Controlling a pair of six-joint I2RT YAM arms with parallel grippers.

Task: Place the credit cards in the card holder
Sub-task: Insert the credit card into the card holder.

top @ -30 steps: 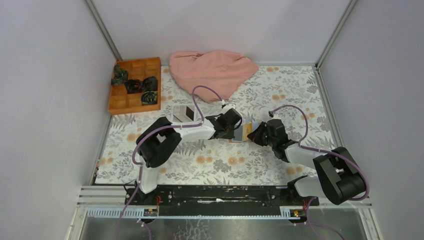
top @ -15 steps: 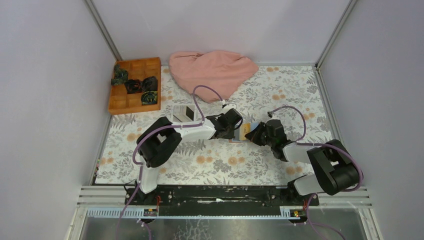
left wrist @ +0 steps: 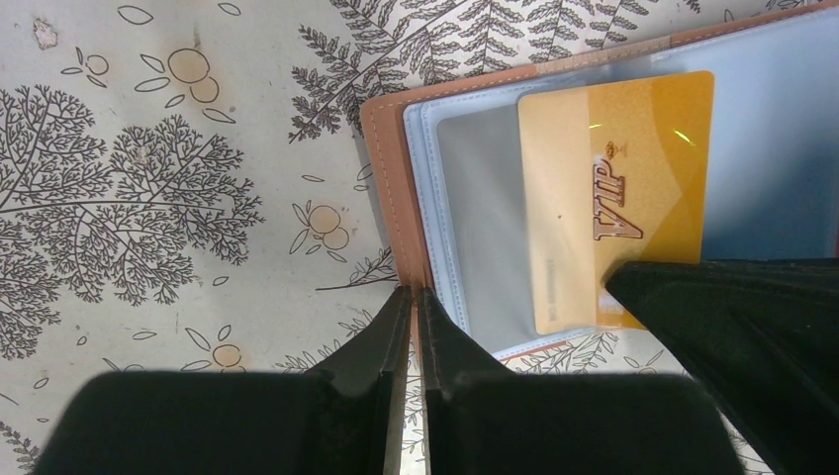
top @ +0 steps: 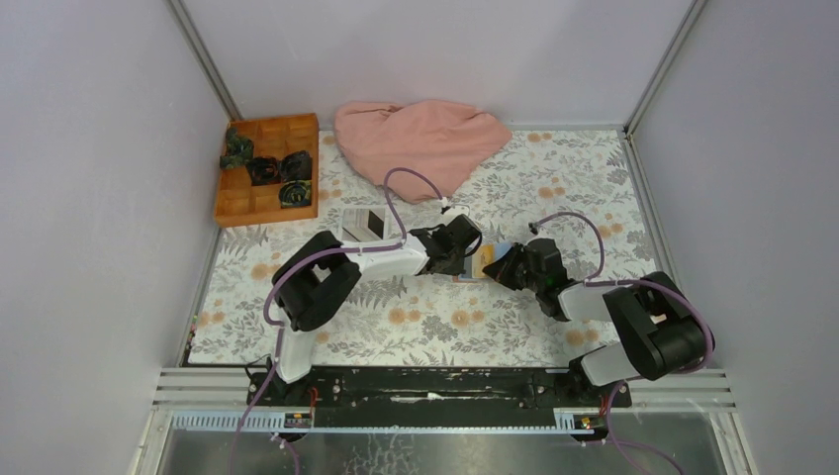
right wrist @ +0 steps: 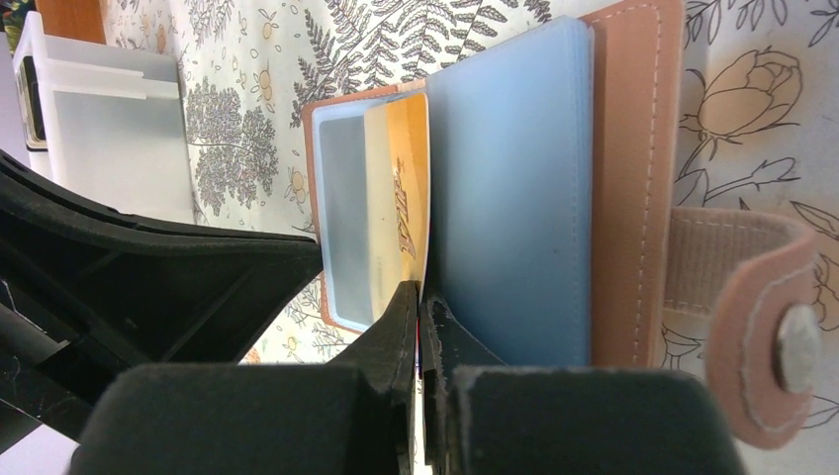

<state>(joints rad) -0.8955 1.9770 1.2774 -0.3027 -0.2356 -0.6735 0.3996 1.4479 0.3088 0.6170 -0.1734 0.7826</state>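
the card holder [left wrist: 388, 188] lay open mid-table between the arms. the right gripper [right wrist: 420, 302], jaws pressed together, pinched the near edge of a glossy gold card [right wrist: 401, 193] lettered vip, stiff and round-cornered, slid partway into a soft clear plastic sleeve [left wrist: 475, 198]. the left gripper [left wrist: 411, 302], nearly closed, seemed to pinch the edge of the stitched reddish-brown cover, steadying it. so one card was partly seated, not home. the grey pieces in the white tray [top: 344, 226] were probably cards left to do. a tab with a metal snap [right wrist: 796, 346] hung off the cover.
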